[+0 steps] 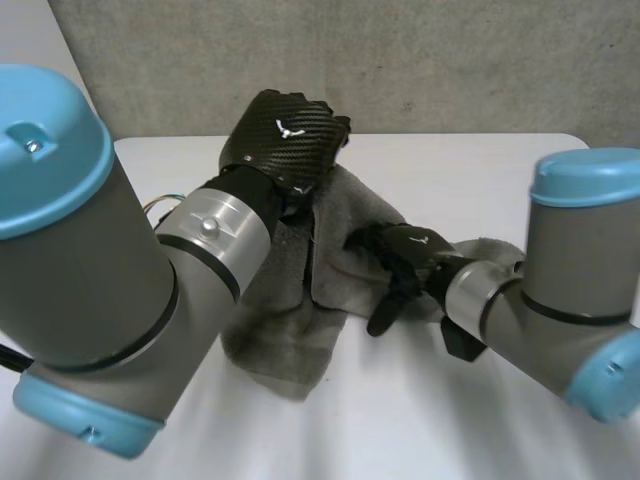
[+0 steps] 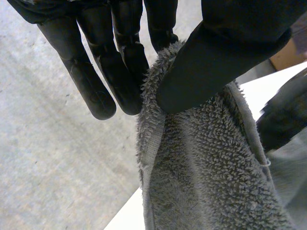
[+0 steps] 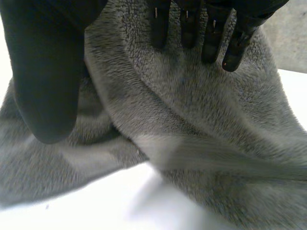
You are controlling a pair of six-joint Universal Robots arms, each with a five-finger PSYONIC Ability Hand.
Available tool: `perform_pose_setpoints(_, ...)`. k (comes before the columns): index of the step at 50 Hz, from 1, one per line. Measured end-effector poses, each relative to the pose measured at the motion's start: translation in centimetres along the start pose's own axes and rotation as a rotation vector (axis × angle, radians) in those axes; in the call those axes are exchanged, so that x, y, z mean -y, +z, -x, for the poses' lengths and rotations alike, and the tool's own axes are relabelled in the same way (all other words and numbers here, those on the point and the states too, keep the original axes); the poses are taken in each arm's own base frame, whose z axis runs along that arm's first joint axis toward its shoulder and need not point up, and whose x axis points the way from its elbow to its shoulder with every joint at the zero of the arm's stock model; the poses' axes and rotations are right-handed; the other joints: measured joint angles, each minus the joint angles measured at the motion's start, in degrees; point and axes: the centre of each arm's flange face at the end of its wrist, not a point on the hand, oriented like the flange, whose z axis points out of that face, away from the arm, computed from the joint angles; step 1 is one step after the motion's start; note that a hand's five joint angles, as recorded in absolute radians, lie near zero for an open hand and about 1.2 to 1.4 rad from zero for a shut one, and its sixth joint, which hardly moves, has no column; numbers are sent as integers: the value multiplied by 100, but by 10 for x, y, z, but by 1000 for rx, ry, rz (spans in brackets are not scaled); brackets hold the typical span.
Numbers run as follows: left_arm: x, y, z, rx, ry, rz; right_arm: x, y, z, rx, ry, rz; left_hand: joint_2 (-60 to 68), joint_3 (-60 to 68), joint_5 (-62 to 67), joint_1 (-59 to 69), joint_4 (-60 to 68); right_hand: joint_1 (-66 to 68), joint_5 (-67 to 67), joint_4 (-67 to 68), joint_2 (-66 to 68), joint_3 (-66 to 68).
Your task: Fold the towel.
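Observation:
A grey towel (image 1: 290,320) hangs from my raised left hand (image 1: 285,135) down to the white table (image 1: 480,170), where its lower part lies bunched. In the left wrist view the thumb (image 2: 216,57) pinches the towel's upper edge (image 2: 206,167) against the fingers (image 2: 120,72). My right hand (image 1: 400,265) is lower, at the middle of the hanging towel, on its right side. Its fingers (image 3: 201,33) and thumb (image 3: 43,81) are straight and spread in front of the cloth (image 3: 192,120), gripping none of it.
A grey wall (image 1: 400,60) stands behind the table's far edge. Bare white tabletop (image 1: 380,420) lies in front of the towel, and more of it to the far right. Both grey arms reach in over the near part of the table.

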Motion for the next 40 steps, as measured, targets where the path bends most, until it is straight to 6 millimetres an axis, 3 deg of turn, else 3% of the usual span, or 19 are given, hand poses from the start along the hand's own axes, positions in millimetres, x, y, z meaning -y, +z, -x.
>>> perform_pose_setpoints(9,23,-18,-9,-28,-11,-61,-7,51,20,74,88,-12,0,1,0,0,0,-347,-11,0,-139,0)
perform_pose_setpoints(16,31,-21,-6,-20,-18,-83,-15,72,33,113,144,-38,0,4,0,0,0,-267,49,64,-62,76)
perform_pose_setpoints(21,29,-20,-5,-15,-20,-79,-22,82,36,128,186,-41,1,4,0,0,1,1469,1865,2014,2018,2100)
perform_pose_setpoints(23,26,-18,-3,-8,-20,-70,-26,84,38,130,203,-38,1,5,0,0,1,3690,4116,4342,4049,4335)
perform_pose_setpoints(26,19,-14,4,11,-18,-50,-26,84,37,125,212,-37,2,5,0,0,1,3690,4116,4342,4049,4335)
perform_pose_setpoints(27,16,-13,7,20,-17,-43,-25,83,37,123,212,-39,2,5,0,0,1,4461,5217,5430,5160,5440)
perform_pose_setpoints(29,10,-9,16,44,-15,-25,-20,80,36,118,213,-48,2,5,0,0,1,4462,5252,5479,5273,5519)
perform_pose_setpoints(36,-12,4,52,142,-9,33,26,53,-3,31,189,-156,3,5,0,0,1,4461,5281,5499,5432,5544)
perform_pose_setpoints(38,-18,6,60,165,-7,50,31,49,-8,20,180,-169,3,5,0,0,1,4461,5281,5499,5432,5544)
perform_pose_setpoints(40,-25,8,68,184,-6,69,53,33,-25,-26,104,-224,3,5,0,0,1,4461,5285,5500,5432,5544)
